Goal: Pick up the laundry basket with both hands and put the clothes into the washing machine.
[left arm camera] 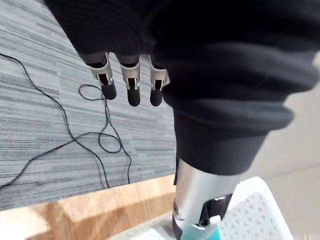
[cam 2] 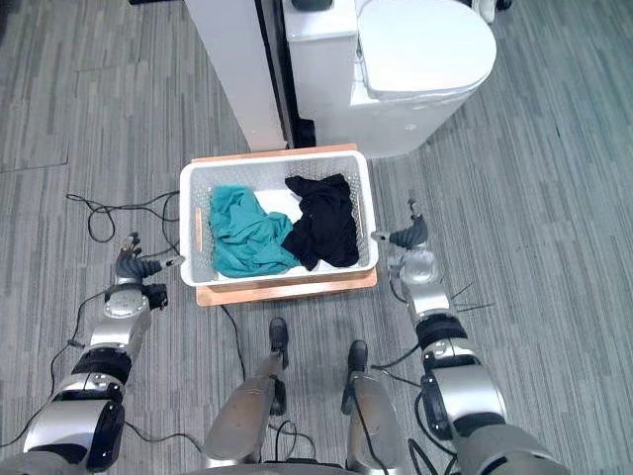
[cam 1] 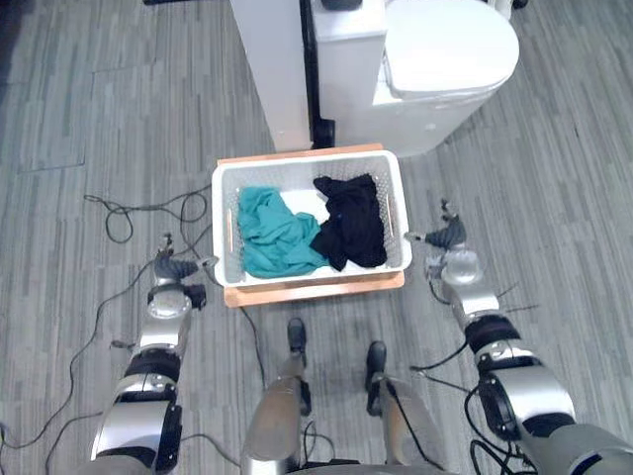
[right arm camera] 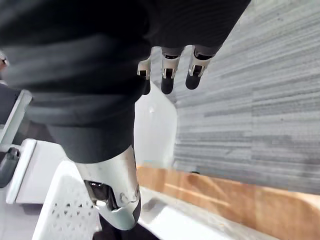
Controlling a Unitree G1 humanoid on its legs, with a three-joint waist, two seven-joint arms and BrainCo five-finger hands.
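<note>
One white toilet (cam 1: 445, 59) with a rounded lid fills the upper right of the head views, beside a tall white panel (cam 1: 267, 69). Below it, in the middle of the frame, the white laundry basket (cam 1: 297, 176) stands on a raised wooden table above the grey floor. Inside the basket, a teal garment (cam 1: 277, 236) lies crumpled on the left and a black garment (cam 1: 354, 223) on the right, their edges touching.

The left hand (cam 1: 176, 267) hangs just beside the basket's lower left corner, and the right hand (cam 1: 445, 237) just beside its right rim. In each wrist view the fingers (left arm camera: 132, 90) are straight and spread apart from the thumb, holding nothing. Whether either thumb touches the rim, I cannot tell.
</note>
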